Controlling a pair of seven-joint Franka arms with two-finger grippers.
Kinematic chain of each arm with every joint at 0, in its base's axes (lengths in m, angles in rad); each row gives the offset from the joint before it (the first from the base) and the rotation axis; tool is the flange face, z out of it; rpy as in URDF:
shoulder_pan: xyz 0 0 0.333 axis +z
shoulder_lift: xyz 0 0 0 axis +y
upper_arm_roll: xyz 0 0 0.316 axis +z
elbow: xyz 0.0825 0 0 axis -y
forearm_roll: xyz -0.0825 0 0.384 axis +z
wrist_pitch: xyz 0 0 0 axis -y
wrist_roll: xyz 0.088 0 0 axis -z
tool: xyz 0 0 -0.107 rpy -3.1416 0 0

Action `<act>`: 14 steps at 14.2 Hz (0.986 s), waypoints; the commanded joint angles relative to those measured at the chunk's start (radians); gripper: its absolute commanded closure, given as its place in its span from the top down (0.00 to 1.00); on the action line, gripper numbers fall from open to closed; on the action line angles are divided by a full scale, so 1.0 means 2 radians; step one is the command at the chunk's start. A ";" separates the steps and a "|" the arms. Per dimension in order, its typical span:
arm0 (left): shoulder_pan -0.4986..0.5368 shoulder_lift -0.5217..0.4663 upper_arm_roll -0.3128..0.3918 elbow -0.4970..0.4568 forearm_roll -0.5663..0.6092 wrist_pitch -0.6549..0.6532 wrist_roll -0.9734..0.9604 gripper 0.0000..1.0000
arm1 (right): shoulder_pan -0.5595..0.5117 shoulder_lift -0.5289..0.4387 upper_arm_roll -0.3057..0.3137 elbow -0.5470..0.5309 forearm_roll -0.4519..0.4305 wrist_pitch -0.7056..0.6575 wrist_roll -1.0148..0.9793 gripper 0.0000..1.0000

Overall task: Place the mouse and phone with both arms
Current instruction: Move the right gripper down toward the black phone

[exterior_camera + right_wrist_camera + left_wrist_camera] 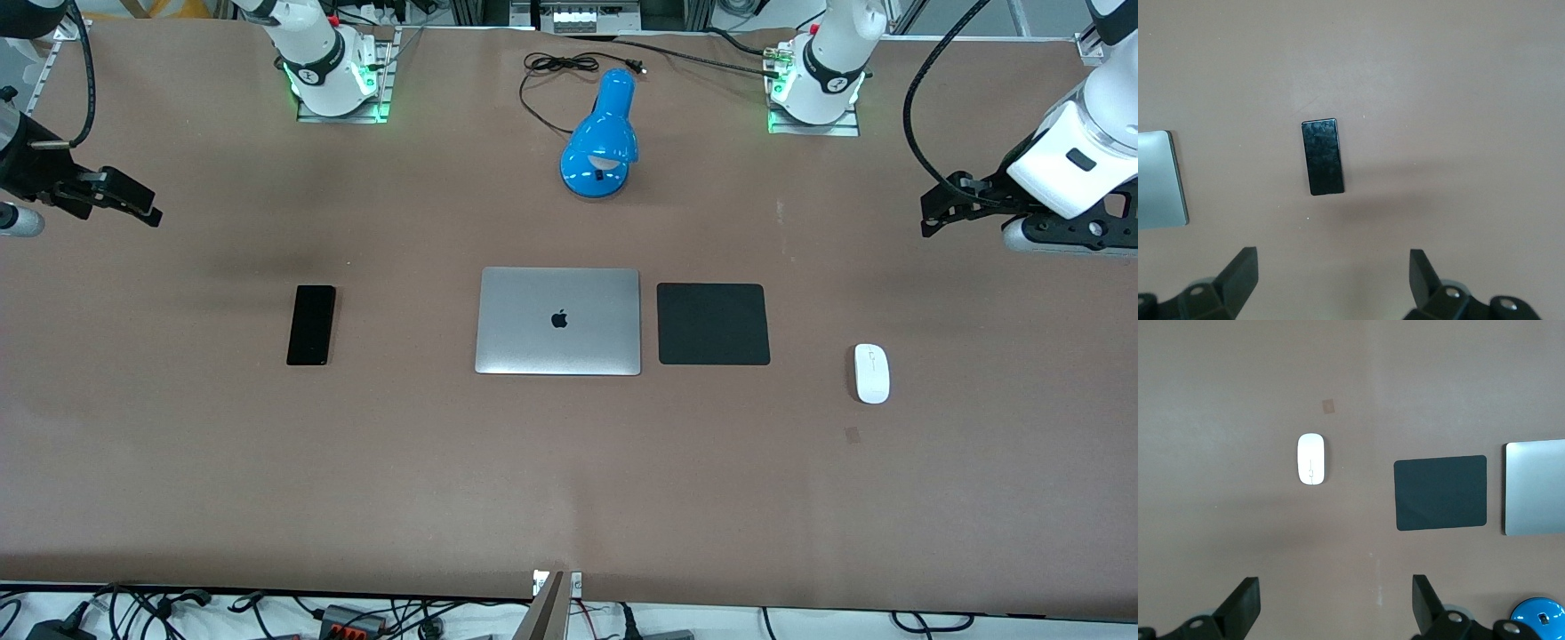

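Observation:
The white mouse (pixel 871 373) lies on the table toward the left arm's end, beside the black mat. It also shows in the left wrist view (pixel 1311 459). The black phone (pixel 311 324) lies flat toward the right arm's end, beside the laptop, and shows in the right wrist view (pixel 1323 157). My left gripper (pixel 929 212) hangs open and empty over bare table, apart from the mouse; its jaws (pixel 1336 600) stand wide. My right gripper (pixel 147 204) hangs open and empty over bare table, apart from the phone; its jaws (pixel 1333 273) stand wide.
A closed silver laptop (pixel 558 320) lies mid-table with a square black mat (pixel 713 324) beside it toward the mouse. A blue desk lamp (pixel 600 138) with a black cord lies between the arm bases, farther from the front camera.

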 commanded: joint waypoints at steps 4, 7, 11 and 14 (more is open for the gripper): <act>-0.002 0.007 0.000 0.016 -0.007 -0.010 -0.002 1.00 | 0.000 0.003 0.000 0.015 -0.003 -0.023 -0.005 1.00; -0.002 0.007 0.000 0.016 -0.007 -0.010 -0.002 1.00 | 0.002 0.041 0.001 0.036 -0.003 -0.023 -0.006 1.00; -0.001 0.008 0.000 0.017 -0.007 -0.010 -0.002 1.00 | 0.004 0.160 0.002 0.048 0.005 -0.008 0.001 1.00; -0.002 0.014 0.000 0.017 -0.006 -0.010 -0.002 1.00 | 0.034 0.254 0.001 0.045 -0.003 0.047 0.000 1.00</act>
